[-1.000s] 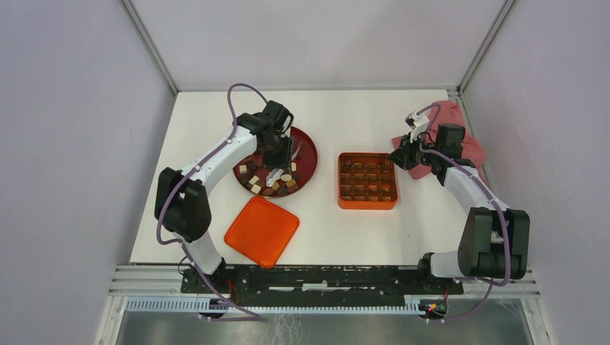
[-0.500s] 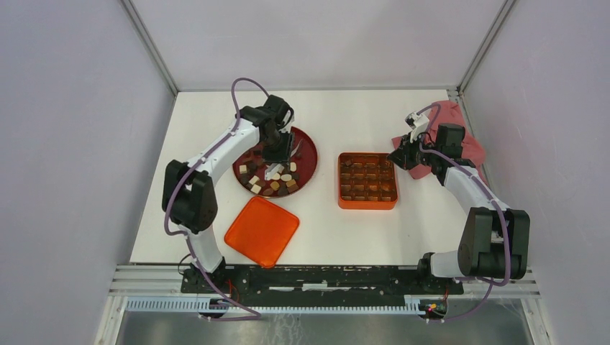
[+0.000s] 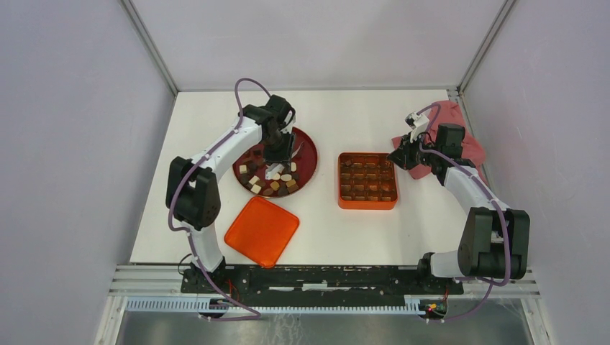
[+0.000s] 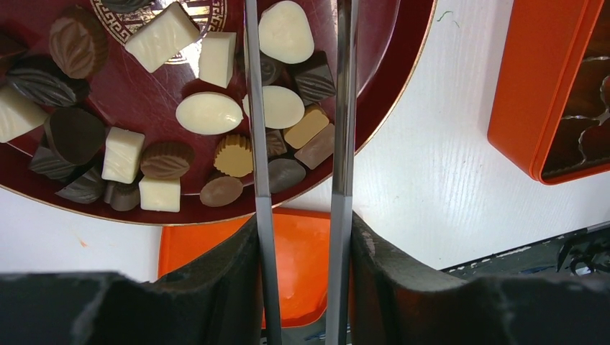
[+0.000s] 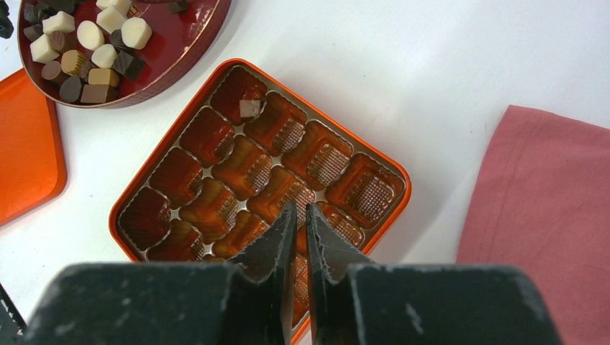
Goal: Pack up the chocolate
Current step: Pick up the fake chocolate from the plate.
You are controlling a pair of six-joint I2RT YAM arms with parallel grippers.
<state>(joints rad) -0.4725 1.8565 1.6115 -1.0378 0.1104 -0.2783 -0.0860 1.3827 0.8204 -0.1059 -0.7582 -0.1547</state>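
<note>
The chocolate [image 4: 208, 113] lies in a heap of dark, tan and cream-white pieces on the round dark red plate [image 4: 381, 43], also seen from above [image 3: 272, 181]. My left gripper [image 3: 275, 169] hangs over that heap. Its two long metal fingers [image 4: 257, 144] are open and straddle several pieces; their tips run off the top of the left wrist view. One small pale piece [image 5: 249, 108] sits in a corner cell of the square orange box [image 5: 164, 141]. My right gripper [image 5: 301, 207] hovers over the box's edge, shut and empty.
The box [image 3: 367, 206] stands right of the plate [image 3: 308, 154]. Its flat orange lid [image 3: 262, 231] lies near the front, below the plate. A pink cloth [image 3: 460, 129] is bunched at the far right, behind my right gripper [image 3: 397, 154]. Grey walls close in three sides.
The left arm has shifted a little over the plate and its fingers have spread slightly wider. The right arm has not moved.
</note>
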